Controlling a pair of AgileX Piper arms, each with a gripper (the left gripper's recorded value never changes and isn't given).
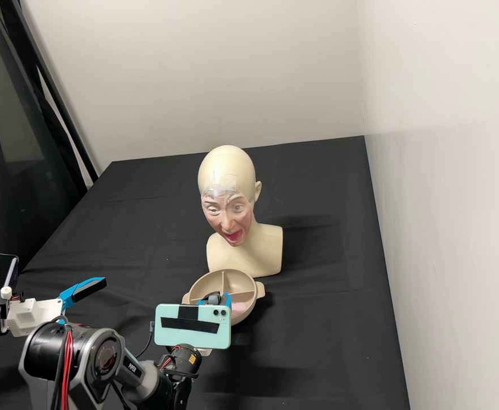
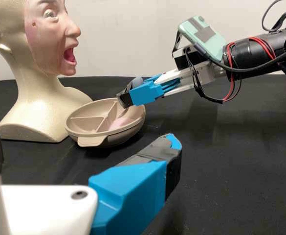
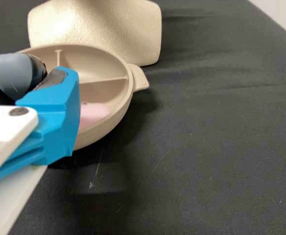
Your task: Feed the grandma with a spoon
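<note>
The grandma is a beige mannequin head (image 1: 233, 213) with an open mouth, standing mid-bench and facing the arms. Right in front of her bust sits a beige divided bowl (image 1: 246, 283). My right gripper (image 1: 218, 298) dips into the bowl's near side, shut on a grey spoon handle (image 3: 14, 72). A pink piece (image 3: 93, 112) lies in the compartment under it; whether it joins the handle I cannot tell. In the left wrist view the right gripper (image 2: 133, 93) hovers over the bowl (image 2: 84, 128), below the open mouth (image 2: 70, 55). My left gripper (image 2: 79, 152) is open and holds nothing, low at the bench's near left.
A teal phone (image 1: 192, 325) is strapped on the right arm's wrist. White walls close the bench at the back and the right. Black cloth (image 1: 329, 296) stretches bare to the right of the bowl. Black panels stand at the far left.
</note>
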